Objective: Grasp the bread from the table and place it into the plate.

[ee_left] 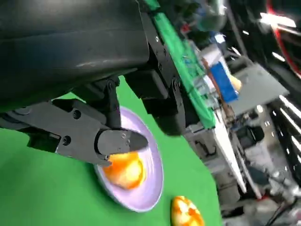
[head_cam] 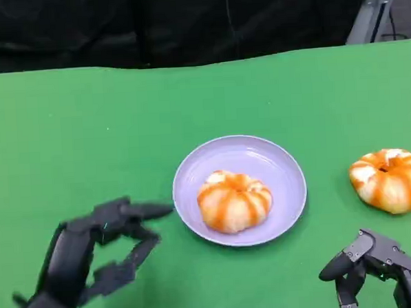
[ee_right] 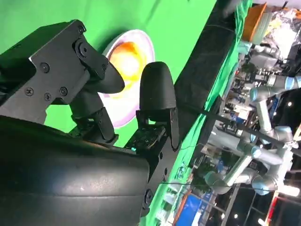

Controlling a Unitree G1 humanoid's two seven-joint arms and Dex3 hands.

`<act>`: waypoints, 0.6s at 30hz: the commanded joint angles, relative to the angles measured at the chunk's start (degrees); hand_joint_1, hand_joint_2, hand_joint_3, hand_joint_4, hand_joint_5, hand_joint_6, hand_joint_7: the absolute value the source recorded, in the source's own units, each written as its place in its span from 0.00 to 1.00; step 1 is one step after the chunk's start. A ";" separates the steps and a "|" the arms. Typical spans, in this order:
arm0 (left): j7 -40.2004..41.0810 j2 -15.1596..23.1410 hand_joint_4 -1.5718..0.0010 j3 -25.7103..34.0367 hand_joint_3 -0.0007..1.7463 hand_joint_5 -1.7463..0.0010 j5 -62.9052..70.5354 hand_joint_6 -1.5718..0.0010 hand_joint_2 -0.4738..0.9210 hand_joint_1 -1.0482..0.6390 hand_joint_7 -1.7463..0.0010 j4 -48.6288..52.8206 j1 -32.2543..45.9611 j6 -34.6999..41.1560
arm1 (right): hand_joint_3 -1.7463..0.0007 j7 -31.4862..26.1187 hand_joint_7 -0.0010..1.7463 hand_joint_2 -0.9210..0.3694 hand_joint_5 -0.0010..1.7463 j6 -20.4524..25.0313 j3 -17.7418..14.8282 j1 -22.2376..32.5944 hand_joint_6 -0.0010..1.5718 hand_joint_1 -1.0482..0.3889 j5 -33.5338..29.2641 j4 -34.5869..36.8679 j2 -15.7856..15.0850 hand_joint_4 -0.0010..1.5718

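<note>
The left hand hovers low over the desk's near left part, its fingers partly spread and holding nothing, the tips reaching toward the left rim of the plate without touching it. One bread sits in the plate, slightly toward its near side, just beyond those fingertips. It is round, with no clear long axis, its orange stripes running out from a dimple on top that faces up. The plate lies around the middle of the desk. The right hand is at the near right corner, fingers apart and empty. A second bread, likewise round and dimple-up, rests on the bare desk near the right edge, just beyond the right hand and well apart from the plate.
</note>
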 commanded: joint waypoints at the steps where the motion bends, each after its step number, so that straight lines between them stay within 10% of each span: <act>1: -0.94 -0.42 0.48 0.74 0.64 0.18 -0.17 0.48 0.73 0.69 0.38 -1.86 2.67 0.06 | 0.28 0.61 0.74 0.41 0.95 0.25 -1.23 -0.37 0.49 0.78 1.41 -0.38 -1.30 0.51; 18: -0.28 -4.30 0.51 1.53 0.77 0.02 2.11 0.53 0.64 0.68 0.16 -1.33 4.46 0.02 | 0.28 4.00 0.72 0.41 0.95 6.50 -0.56 -3.50 0.50 0.79 0.74 -3.67 -2.59 0.53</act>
